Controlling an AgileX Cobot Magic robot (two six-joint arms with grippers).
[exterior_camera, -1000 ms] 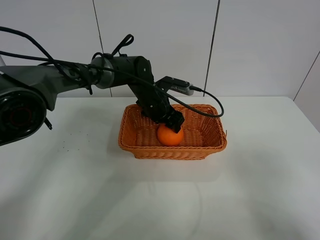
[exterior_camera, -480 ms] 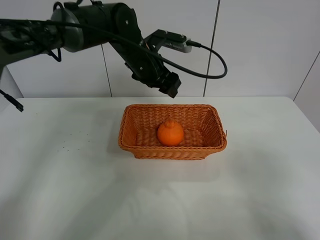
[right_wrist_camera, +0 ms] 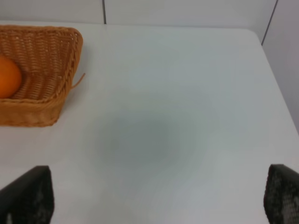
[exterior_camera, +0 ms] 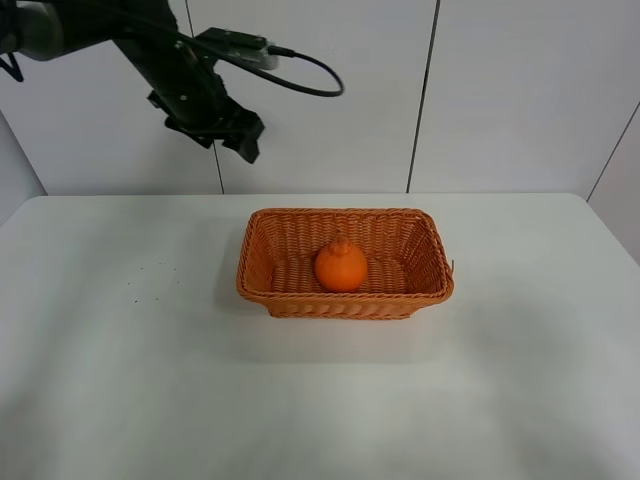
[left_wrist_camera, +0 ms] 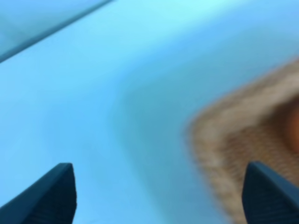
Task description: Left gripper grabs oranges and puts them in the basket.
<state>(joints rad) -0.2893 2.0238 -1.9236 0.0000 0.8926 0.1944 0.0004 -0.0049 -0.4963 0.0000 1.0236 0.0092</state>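
White table (exterior_camera: 120, 380) before panelled white wall (exterior_camera: 520, 90); left tool (exterior_camera: 247, 143) wide open, empty.

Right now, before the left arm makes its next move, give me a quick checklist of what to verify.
1. The round bright orange fruit is inside the rectangular woven wicker basket: ok, resting on its floor.
2. The black left gripper is empty: ok, fingers apart, nothing between.
3. Left gripper clear of the basket: ok, high above the white table, away from the rim.
4. Basket flat on the table: ok.
5. The right gripper is empty: ok, fingers apart.
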